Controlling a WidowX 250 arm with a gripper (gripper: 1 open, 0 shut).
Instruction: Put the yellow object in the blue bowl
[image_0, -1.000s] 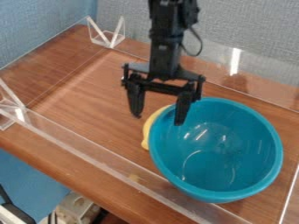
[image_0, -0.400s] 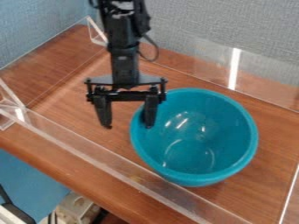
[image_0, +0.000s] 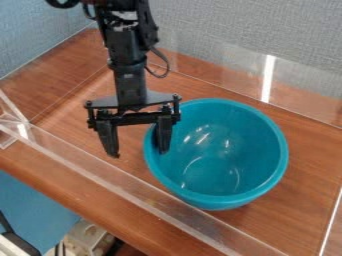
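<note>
Position of small yellow object: not visible in the current view; not seen inside the bowl, not seen between the fingers, and no yellow sliver discernible along the bowl's left rim, so likely hidden behind the bowl wall or the tool, though not confirmable. Large round deep bowl of glossy teal-blue plastic resting on the brown wooden tabletop, right of centre, inside the clear acrylic barrier running along the near edge. Black two-fingered gripper hanging from the black arm, pointing straight down, straddling the bowl's left rim. Right finger close beside or touching the rim; contact not resolvable. Left finger well clear of the bowl, tip low over the bare wood. Jaws spread wide apart, nothing held between them. Judged relation for the coming move: target most plausibly low against the outside of the bowl on its left side, hence under or immediately beside the tool rather than far from it. Long axis of the target not determinable. Judged requirement: locate the target, centre the spread fingers over it, descend, close. Risk: right finger catching the rim and shifting the bowl.
</note>
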